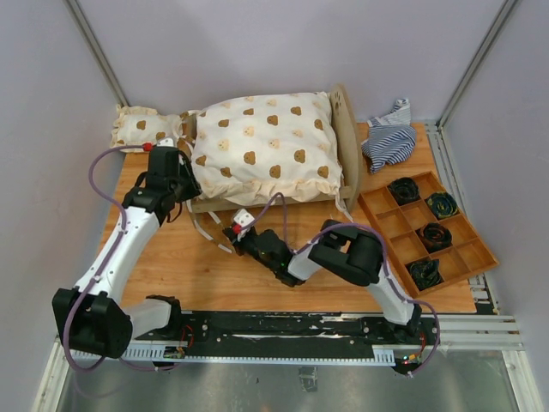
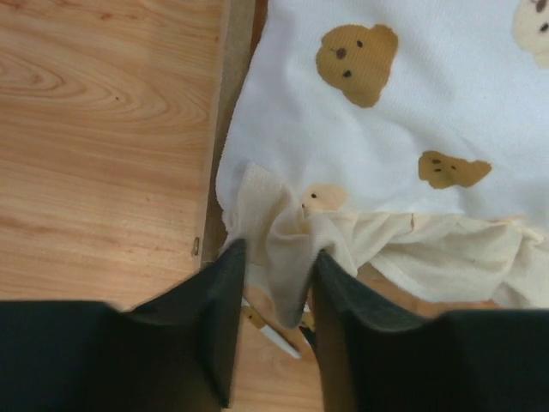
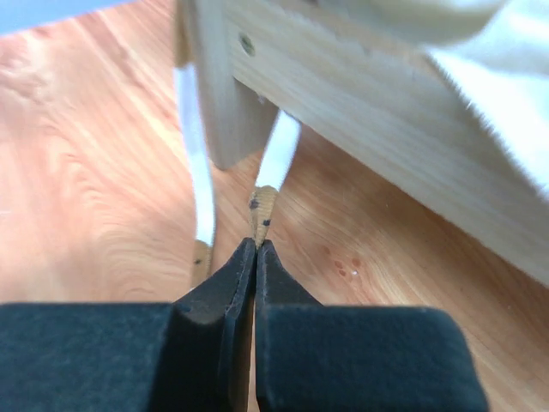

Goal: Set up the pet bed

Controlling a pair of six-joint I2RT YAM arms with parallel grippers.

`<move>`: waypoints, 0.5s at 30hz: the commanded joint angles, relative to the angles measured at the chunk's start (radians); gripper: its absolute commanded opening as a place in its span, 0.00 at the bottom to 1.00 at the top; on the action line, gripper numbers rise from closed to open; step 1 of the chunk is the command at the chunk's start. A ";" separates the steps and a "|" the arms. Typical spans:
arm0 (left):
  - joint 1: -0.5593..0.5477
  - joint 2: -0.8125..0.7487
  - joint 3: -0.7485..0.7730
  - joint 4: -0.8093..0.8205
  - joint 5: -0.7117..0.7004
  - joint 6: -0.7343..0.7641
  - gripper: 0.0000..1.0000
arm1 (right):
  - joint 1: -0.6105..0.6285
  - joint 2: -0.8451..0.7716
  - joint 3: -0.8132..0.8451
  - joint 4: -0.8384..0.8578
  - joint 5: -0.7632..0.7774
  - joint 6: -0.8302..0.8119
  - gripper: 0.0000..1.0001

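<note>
The pet bed (image 1: 346, 129) is a light-wood frame at the back middle, its base hidden under a large cream bear-print cushion (image 1: 262, 146). My left gripper (image 1: 183, 190) is at the bed's front left corner. In the left wrist view it (image 2: 279, 253) is partly open around the cushion's cream frill (image 2: 287, 249), beside the wooden frame edge (image 2: 227, 129). My right gripper (image 1: 240, 232) is in front of the bed. In the right wrist view it (image 3: 256, 245) is shut on the tan end of a white strap (image 3: 276, 159) that hangs from the frame rail (image 3: 386, 112).
A small bear-print cushion (image 1: 141, 129) lies at the back left. A striped cloth (image 1: 389, 137) lies at the back right. A compartmented wooden tray (image 1: 480, 257) with dark rolled items stands at the right. A second white strap (image 3: 193, 146) hangs by the bed's leg.
</note>
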 commanded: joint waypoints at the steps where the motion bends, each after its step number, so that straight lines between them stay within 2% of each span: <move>1: 0.014 -0.059 -0.009 -0.022 0.016 -0.032 0.46 | 0.004 -0.146 -0.117 0.064 -0.143 0.042 0.00; 3: 0.014 -0.091 -0.020 -0.033 0.023 -0.046 0.60 | 0.013 -0.188 -0.152 0.059 -0.179 0.066 0.00; 5: 0.014 -0.132 -0.044 -0.044 0.034 -0.053 0.65 | 0.024 -0.217 -0.178 0.056 -0.206 0.088 0.00; 9: 0.014 -0.207 -0.098 -0.080 0.081 -0.070 0.67 | 0.049 -0.257 -0.206 0.015 -0.289 0.115 0.00; 15: 0.014 -0.304 -0.209 -0.088 0.169 -0.141 0.65 | 0.079 -0.337 -0.266 0.032 -0.319 0.138 0.00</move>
